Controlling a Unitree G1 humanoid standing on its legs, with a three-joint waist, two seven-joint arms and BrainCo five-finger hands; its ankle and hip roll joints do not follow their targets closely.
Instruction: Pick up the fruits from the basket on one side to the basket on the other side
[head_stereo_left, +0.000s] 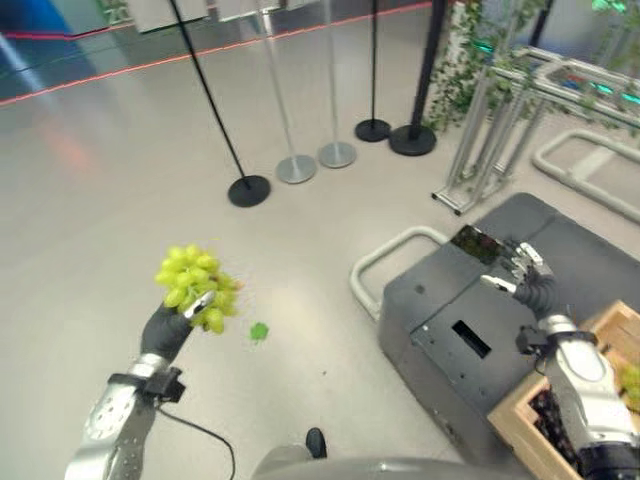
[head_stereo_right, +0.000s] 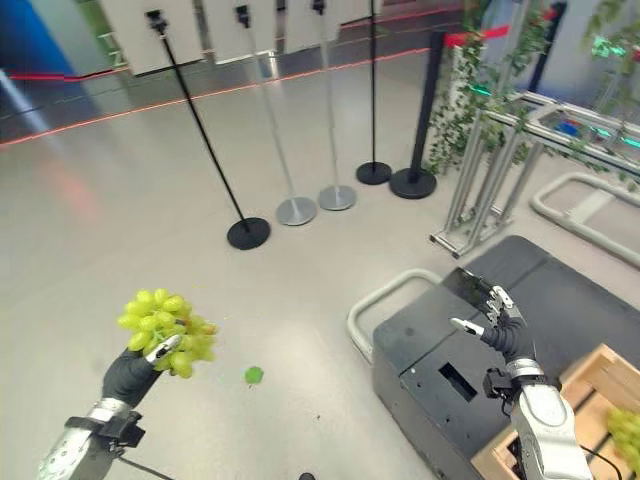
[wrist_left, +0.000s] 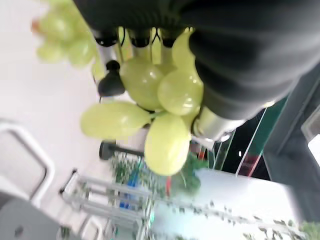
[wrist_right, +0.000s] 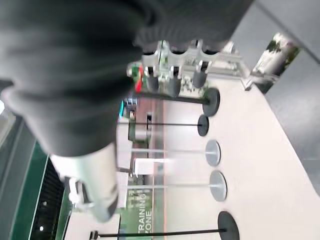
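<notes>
Gripping seen at left hand (head_stereo_left: 168, 328): green grape bunch (head_stereo_left: 192, 283) is clasped in curled fingers, held above the floor; right hand (head_stereo_left: 522, 275) is held open over grey cabinet (head_stereo_left: 470, 300)

Both head eyes are looking down from above at the floor, sharing the stanchion bases (head_stereo_left: 249, 190) at 12 o'clock. The left wrist camera is peering very closely along the left hand (wrist_left: 220, 60) at green grapes (wrist_left: 150, 110); the right wrist camera is facing outward past the right hand (wrist_right: 75, 65).
</notes>
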